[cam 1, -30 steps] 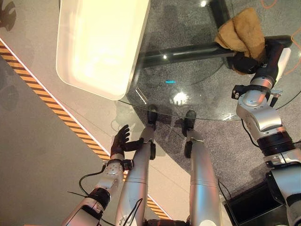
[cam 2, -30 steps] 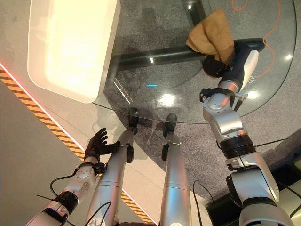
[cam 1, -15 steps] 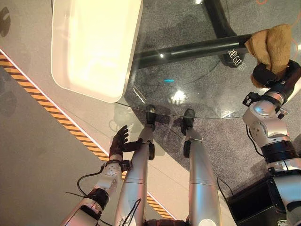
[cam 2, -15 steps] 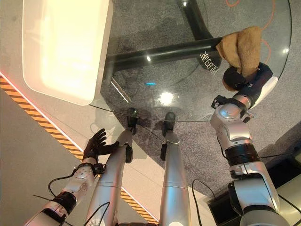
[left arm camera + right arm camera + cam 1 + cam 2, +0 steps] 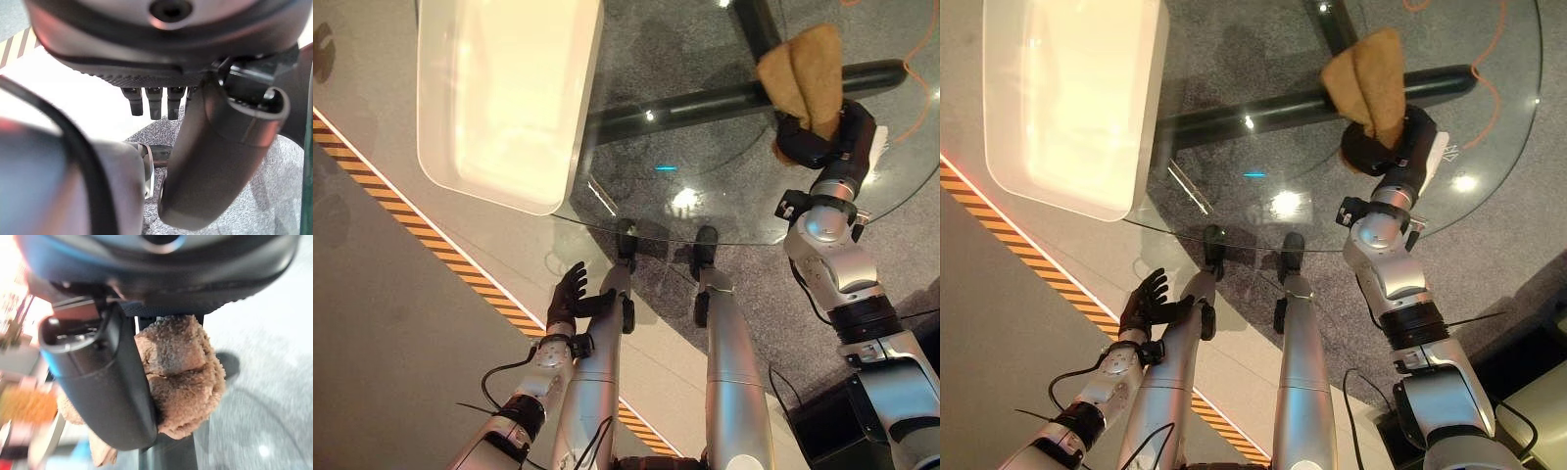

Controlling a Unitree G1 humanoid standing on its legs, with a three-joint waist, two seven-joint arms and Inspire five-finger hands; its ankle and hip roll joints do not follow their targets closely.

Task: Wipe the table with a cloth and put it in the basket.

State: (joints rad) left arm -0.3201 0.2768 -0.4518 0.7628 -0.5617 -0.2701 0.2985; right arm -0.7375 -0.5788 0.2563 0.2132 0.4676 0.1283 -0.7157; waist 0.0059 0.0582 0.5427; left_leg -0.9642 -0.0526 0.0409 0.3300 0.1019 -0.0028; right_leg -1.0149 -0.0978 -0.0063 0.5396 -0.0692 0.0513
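A: Cloth [image 5: 803, 67] in the right hand [image 5: 815, 147], out over the far right part of the round glass counter [image 5: 705, 196]. It is a tan, fuzzy thing, bunched up.

B: And the grip? From the right wrist view the thumb is curled across the cloth [image 5: 178, 377] and the brown folds bulge out past it. Clamped tight, I'd say.

A: Agreed, fingers wrapped round it. The loose end of the cloth sticks up and away from the hand, lying over the dark bar [image 5: 705, 101] that shows through the glass.

B: Where's the basket [image 5: 504, 98]?

A: White, shallow, rounded corners, sitting at the left edge of the counter and hanging partly past it. Well apart from the cloth.

B: Left hand [image 5: 570, 297]?

A: Low down, nearer than the counter's front edge, over the pale floor beside the orange and black striped line [image 5: 431, 235]. Fingers straight and spread, holding nothing. In the left wrist view the fingers [image 5: 152, 102] hang in a straight row.

B: Grey speckled carpet [image 5: 764, 304] under the glass.
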